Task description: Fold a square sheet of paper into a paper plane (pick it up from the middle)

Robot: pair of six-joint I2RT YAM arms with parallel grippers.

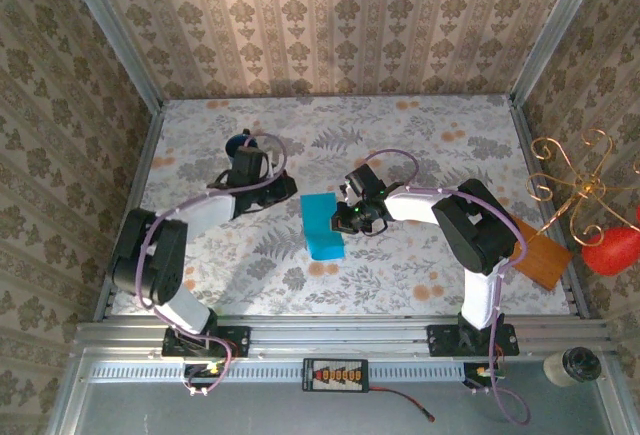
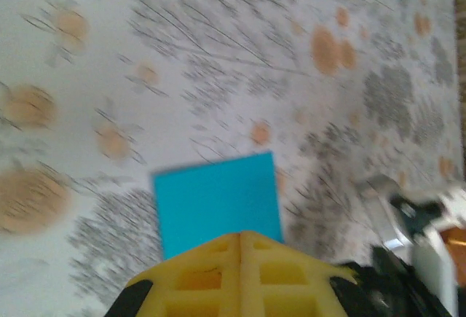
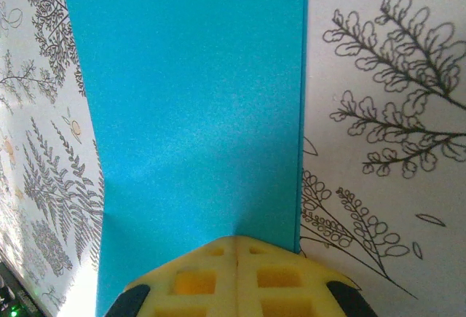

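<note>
The square sheet of paper (image 1: 320, 225) lies on the flowered tablecloth between the two arms as a bright turquoise oblong, longer than wide. My right gripper (image 1: 346, 219) is shut, and its yellow tips rest on the paper (image 3: 196, 98) close to its right edge; in the right wrist view the gripper (image 3: 237, 239) has nothing between its fingers. My left gripper (image 1: 283, 191) hangs just left of the sheet, apart from it. In the blurred left wrist view that gripper (image 2: 240, 234) is shut and empty, with the paper (image 2: 217, 200) just beyond its tips.
A dark blue mug (image 1: 240, 142) stands behind the left wrist. An orange-brown board (image 1: 540, 255), a gold wire stand (image 1: 570, 183) and a red object (image 1: 612, 250) sit at the table's right edge. The right arm (image 2: 419, 237) shows at the right of the left wrist view.
</note>
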